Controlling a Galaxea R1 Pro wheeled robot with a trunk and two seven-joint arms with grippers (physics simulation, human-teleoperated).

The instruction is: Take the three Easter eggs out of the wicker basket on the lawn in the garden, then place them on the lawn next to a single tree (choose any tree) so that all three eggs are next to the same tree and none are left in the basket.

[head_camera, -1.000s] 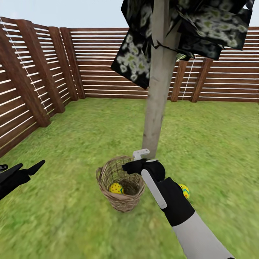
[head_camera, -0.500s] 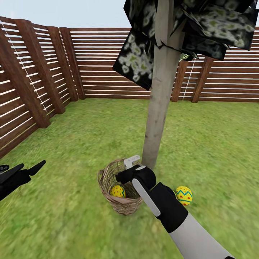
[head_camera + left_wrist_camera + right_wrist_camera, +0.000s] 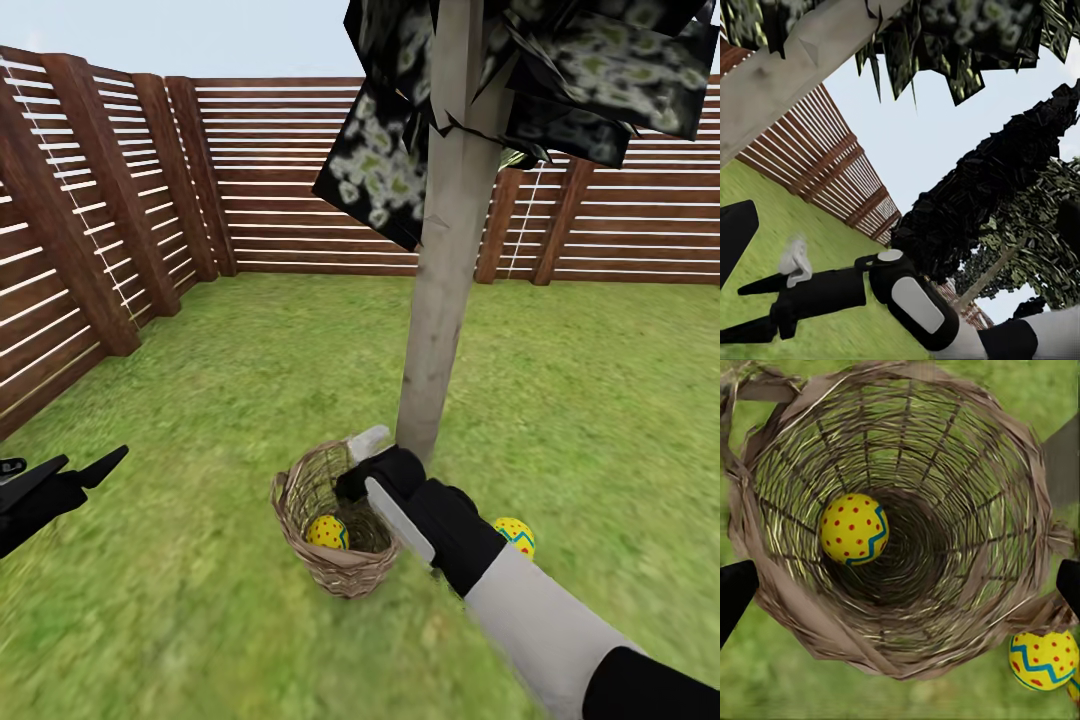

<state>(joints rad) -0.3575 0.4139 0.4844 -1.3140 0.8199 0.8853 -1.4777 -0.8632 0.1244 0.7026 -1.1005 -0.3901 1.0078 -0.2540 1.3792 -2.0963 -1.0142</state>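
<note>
The wicker basket [image 3: 335, 560] stands on the lawn [image 3: 230, 400] at the foot of the tree [image 3: 437, 320]. One Easter egg [image 3: 327, 532] lies inside it, against the wall [image 3: 853, 529]. A second egg [image 3: 517, 535] lies on the grass beside the trunk, partly behind my right forearm, and shows outside the basket [image 3: 1042, 660]. A yellow sliver [image 3: 1075, 691] touches it at the picture's edge. My right gripper [image 3: 350, 485] hangs open over the basket's mouth [image 3: 902, 589], holding nothing. My left gripper [image 3: 75, 470] is open, low over the grass, well away from the basket.
A brown slat fence [image 3: 300, 180] closes the garden along the left and the back. Dark foliage with white blossoms [image 3: 380, 160] hangs high around the trunk. Open grass spreads to the left and right of the tree.
My right gripper has come down and reached in over the basket's mouth. The forearm now covers part of the egg on the grass. The left arm has stayed put.
</note>
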